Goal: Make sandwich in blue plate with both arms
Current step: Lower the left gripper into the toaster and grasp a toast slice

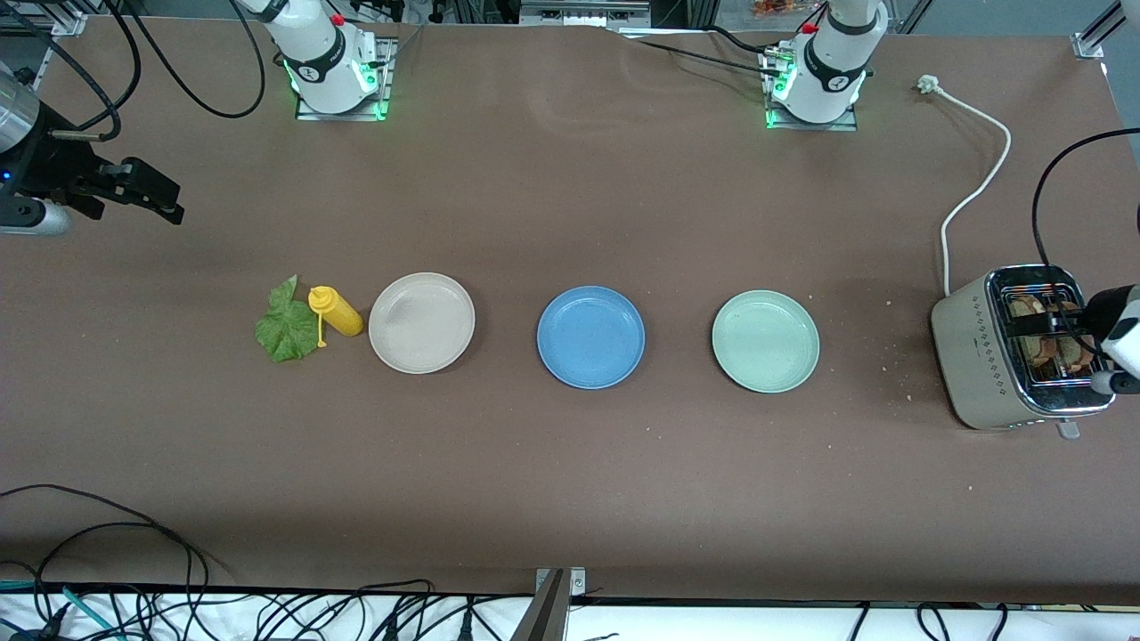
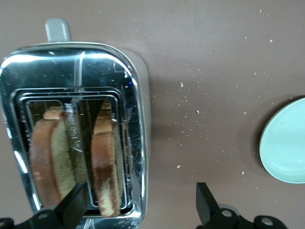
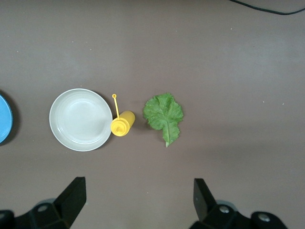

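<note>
Brown bench [image 1: 570, 481], three plates in a row across its middle. Blue plate [image 1: 590, 336] sits in the centre of the row, bare, nothing on it. Beige plate [image 1: 421, 322] stands beside it toward the right arm's end; pale green plate [image 1: 765, 341] beside it toward the left arm's end. The plates are well apart from one another.

Lettuce leaf [image 1: 287, 323] lies flat on the bench, past the beige plate toward the right arm's end. Yellow squeeze bottle [image 1: 336, 311] lies on its side between leaf and beige plate, its top overlapping the leaf's edge in the front view, near the plate's rim but apart from it.

Toaster [image 1: 980, 356] stands at the left arm's end of the bench, white cord [image 1: 980, 187] trailing from it toward the arm bases. Two toast slices [image 2: 76, 157] stand upright in its slots, one per slot. Crumbs are scattered on the bench between toaster and green plate.

Left gripper [image 2: 141, 205] hangs over the toaster, fingers [image 2: 206, 202] spread wide, one fingertip over a slot and the other over bare bench; holding nothing.

Right gripper [image 3: 138, 198] hangs above the right arm's end of the bench, leaf and bottle in its view below, fingers [image 3: 202, 195] spread wide, holding nothing.
</note>
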### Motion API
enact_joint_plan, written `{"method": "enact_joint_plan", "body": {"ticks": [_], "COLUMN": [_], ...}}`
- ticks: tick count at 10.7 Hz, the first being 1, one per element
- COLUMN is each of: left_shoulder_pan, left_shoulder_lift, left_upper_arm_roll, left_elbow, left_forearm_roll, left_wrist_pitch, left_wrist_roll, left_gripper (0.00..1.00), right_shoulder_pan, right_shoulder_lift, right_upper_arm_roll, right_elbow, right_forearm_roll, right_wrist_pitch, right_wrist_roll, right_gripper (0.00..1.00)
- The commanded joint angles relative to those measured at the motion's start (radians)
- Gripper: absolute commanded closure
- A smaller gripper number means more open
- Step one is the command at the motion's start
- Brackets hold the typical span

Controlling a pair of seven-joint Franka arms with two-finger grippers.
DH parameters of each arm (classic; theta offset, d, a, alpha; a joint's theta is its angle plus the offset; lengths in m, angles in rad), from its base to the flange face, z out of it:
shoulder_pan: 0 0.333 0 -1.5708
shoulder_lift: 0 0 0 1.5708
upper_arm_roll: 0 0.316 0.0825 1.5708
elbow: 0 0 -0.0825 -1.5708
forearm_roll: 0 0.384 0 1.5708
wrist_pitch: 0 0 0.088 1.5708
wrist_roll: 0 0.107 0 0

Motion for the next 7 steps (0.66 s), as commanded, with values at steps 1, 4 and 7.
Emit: {"method": "enact_joint_plan", "body": {"ticks": [1,4,7], "left_shoulder_pan": [-0.010,-0.002,0.001], "left_shoulder_lift": [0.025,0.031,0.034], "left_upper_arm_roll": [-0.001,-0.001,-0.001], "left_elbow": [-0.006,-0.006,-0.006], "left_forearm_roll": [0.032,0.056,0.070], "left_wrist_pitch": [0.007,0.005,0.005], "left_wrist_roll": [-0.038,-0.027,-0.026], "left_gripper": [0.00,0.00,0.00], "right_shoulder_pan": [0.000,0.000,0.000], "right_shoulder_lift": [-0.002,-0.002,-0.002], "right_upper_arm_roll": [0.000,-0.001,0.000], "right_elbow": [0.017,0.015,0.015], "right_forearm_roll": [0.012,0.012,0.012], "right_wrist_pitch": [-0.017,-0.017,-0.017], "right_wrist_roll": [0.001,0.001,0.001], "right_gripper": [0.00,0.00,0.00]}}
